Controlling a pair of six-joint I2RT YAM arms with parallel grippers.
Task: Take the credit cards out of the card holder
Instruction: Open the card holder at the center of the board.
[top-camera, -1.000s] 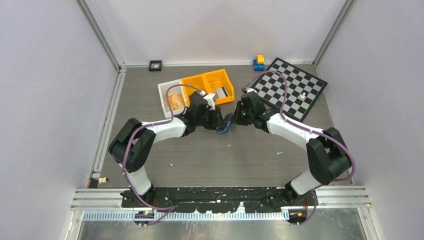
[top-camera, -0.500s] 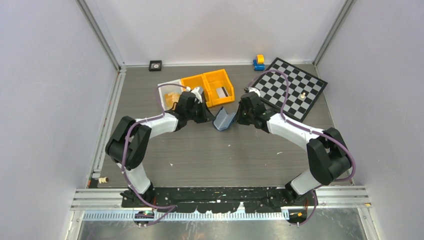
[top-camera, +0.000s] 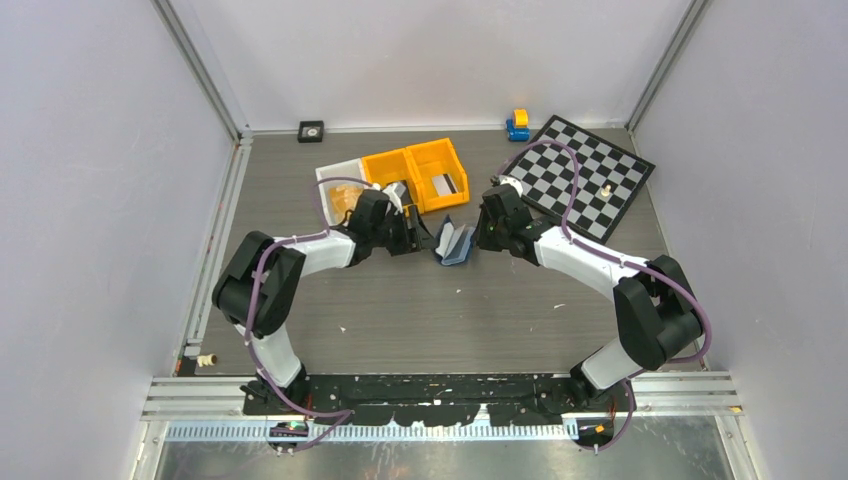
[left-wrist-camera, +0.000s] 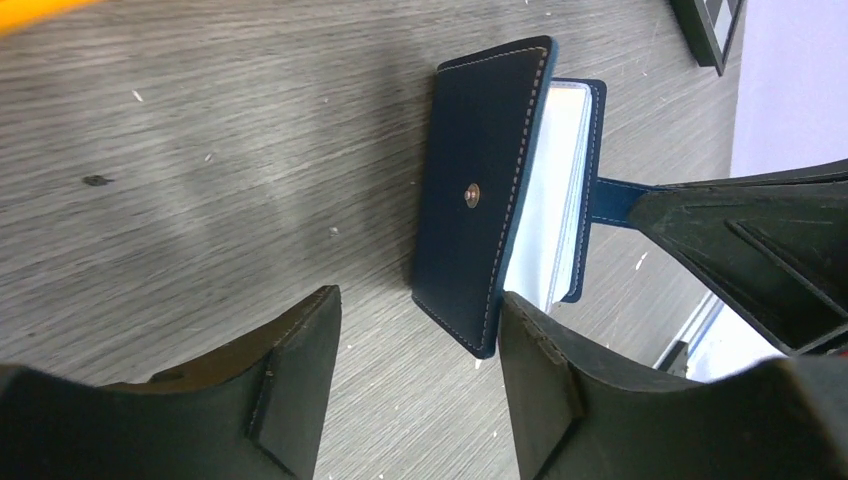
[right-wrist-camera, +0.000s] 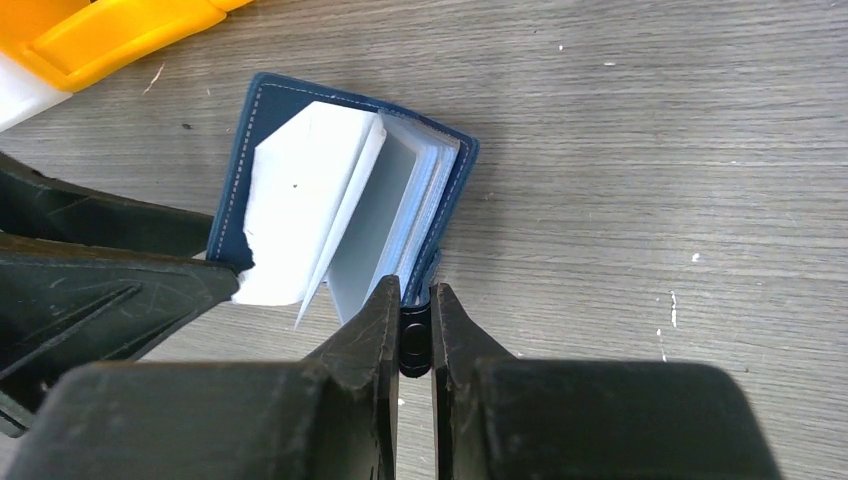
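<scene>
At the middle of the counter (top-camera: 450, 310), between the two hands, the card holder (top-camera: 455, 243) stands part-open on its edge with its leaves fanned.

Right hand (right-wrist-camera: 415, 312): narrow, pinched on the holder's snap tab (left-wrist-camera: 615, 197) at the holder's right side.

Left hand (left-wrist-camera: 415, 345): wide, holding nothing, just beside the holder on its left with one fingertip against its cover edge.

The left wrist view shows the navy cover and its snap stud (left-wrist-camera: 473, 194) facing the left hand, with the pale pockets (left-wrist-camera: 550, 200) behind. The holder's long axis runs roughly near-to-far, across the line joining the hands.

No credit cards can be made out; only pale leaves show.

Judgement: the right hand anchors the holder. The left hand is free and must reach rightward past the cover to enter the pockets. Orange bins (top-camera: 430, 172) sit just beyond, on the far side.
</scene>
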